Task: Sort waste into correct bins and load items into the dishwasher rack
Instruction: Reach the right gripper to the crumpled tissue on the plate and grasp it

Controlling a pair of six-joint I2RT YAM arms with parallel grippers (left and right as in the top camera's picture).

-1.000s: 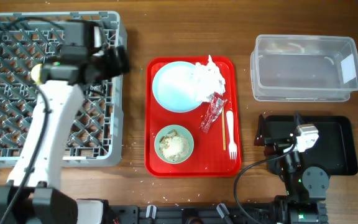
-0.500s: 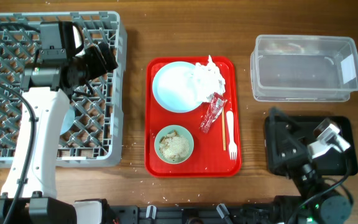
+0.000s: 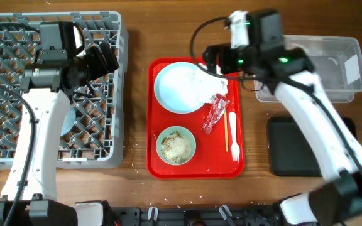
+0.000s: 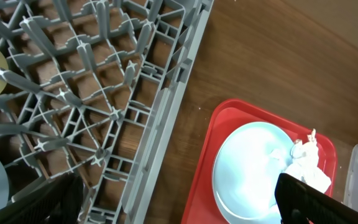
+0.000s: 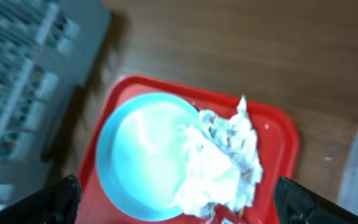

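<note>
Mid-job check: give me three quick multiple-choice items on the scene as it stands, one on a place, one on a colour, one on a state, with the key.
1. Where does the crumpled napkin lie?
A. over the right edge of the blue plate, on the red tray
B. on the bare wood beside the tray
C. under the plate

2. What colour is the bowl that holds the rice scraps?
A. yellow
B. pale green
C. black

3. How is the right hand?
A. shut on the napkin
B. open and empty, above the napkin
C. shut on the plate

Key:
1 A, the white crumple overlaps the plate's right rim inside the tray.
2 B, a green rim rings the whitish scraps.
3 B, the right wrist view shows its fingers far apart with the napkin lying free below.
</note>
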